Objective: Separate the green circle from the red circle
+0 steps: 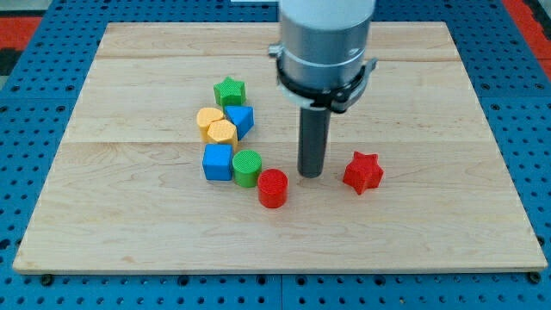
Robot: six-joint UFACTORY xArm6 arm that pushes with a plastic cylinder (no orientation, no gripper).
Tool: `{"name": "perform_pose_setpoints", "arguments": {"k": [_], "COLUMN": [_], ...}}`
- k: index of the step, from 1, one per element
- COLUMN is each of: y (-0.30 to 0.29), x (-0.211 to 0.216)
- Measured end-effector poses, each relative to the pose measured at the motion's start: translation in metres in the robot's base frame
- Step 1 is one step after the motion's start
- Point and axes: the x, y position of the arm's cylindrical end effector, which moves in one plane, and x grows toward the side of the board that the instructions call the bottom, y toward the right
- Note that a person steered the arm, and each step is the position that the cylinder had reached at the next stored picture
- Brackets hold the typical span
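A green circle (247, 167), a short upright cylinder, is sitting a little left of the table's middle, toward the view's bottom. A red circle (273, 188), a cylinder of the same kind, is standing just beside it on the lower right, the two so close that they appear to be touching. My tip (310, 175), the lower end of a straight dark rod, is resting on the table just to the right of the red circle, with a narrow strip of bare wood showing between them, and it is sitting level with the green circle. There are no jaws on this arm, so nothing is being pinched or held; the rod is simply hanging down from a wide grey cylindrical arm housing (325, 43) that is filling the view's top centre. A red star (362, 172) is lying to the right of the tip, apart from it. A blue cube (218, 161) is pressing against the green circle's left side. Above these, two yellow blocks (215, 124) with rounded, many-sided outlines are sitting bunched together, with a blue triangular block (241, 120) against their right and a green star (230, 90) just above. Everything is resting on a pale wooden table (448, 129), which is lying on a blue pegboard surface (26, 112).
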Motion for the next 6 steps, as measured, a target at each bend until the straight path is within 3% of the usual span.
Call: {"name": "perform_pose_setpoints", "arguments": {"k": [2,3,4,6], "y": [-0.072,-0.088,-0.087,-0.041], "x": [0.014,0.049,0.075,0.044]}}
